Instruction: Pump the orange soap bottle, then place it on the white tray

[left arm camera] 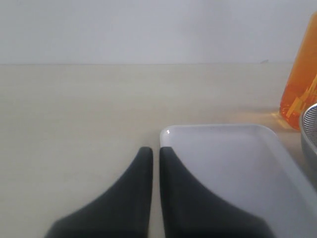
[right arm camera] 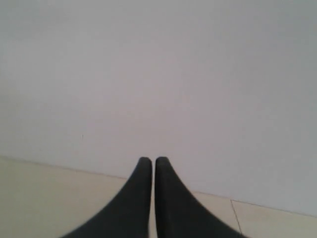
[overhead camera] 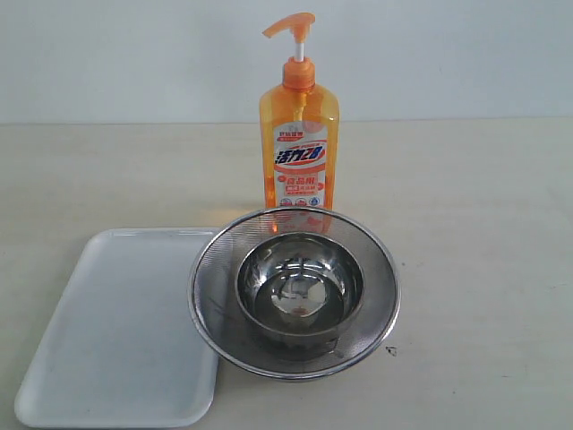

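The orange soap bottle (overhead camera: 299,134) stands upright at the back middle of the table, pump head up, label facing the camera; its edge also shows in the left wrist view as the orange soap bottle (left arm camera: 302,84). The white tray (overhead camera: 121,327) lies flat at the front left, also visible as the white tray (left arm camera: 233,168). Neither arm appears in the exterior view. My left gripper (left arm camera: 155,149) is shut with nothing in it, near the tray's corner. My right gripper (right arm camera: 151,159) is shut, empty, facing a blank wall.
A round steel mesh strainer (overhead camera: 208,309) with a steel bowl (overhead camera: 300,287) inside sits directly in front of the bottle and overlaps the tray's right edge. Its rim, the strainer (left arm camera: 309,131), shows in the left wrist view. The tabletop (overhead camera: 483,269) is beige.
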{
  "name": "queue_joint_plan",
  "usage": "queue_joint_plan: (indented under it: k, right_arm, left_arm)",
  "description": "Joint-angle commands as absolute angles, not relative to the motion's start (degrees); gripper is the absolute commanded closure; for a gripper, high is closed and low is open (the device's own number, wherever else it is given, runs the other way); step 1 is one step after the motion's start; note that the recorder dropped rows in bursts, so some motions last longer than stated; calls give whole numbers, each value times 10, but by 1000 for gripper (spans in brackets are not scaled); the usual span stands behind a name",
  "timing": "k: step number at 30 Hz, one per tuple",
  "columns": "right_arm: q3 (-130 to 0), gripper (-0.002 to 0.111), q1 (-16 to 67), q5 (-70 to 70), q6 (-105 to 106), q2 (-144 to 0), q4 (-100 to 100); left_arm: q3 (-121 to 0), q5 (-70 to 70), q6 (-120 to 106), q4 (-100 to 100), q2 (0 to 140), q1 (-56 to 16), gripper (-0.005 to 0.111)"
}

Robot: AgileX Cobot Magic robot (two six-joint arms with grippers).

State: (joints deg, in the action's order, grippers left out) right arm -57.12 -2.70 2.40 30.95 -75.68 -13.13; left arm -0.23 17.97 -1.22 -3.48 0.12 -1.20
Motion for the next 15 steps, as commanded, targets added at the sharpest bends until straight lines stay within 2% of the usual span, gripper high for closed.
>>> queue_joint_plan:
  k: [1, 6, 11, 15]
  right_arm:
    - [-660, 108, -28, -117, 404, -825, -101]
    - [-700, 108, -28, -229, 575, -906, -193]
    - [-710, 108, -28, -393, 940, -986, -464]
    - [-710, 108, -28, -430, 1118, -1042, -721]
  left_arm:
    - [0, 179, -10, -39, 0, -11, 102]
    - [0, 179, -10, -39, 0, -11, 102]
    - [0, 179, -10, -39, 0, -11, 102]
    - [0, 179, -10, -39, 0, -11, 102]
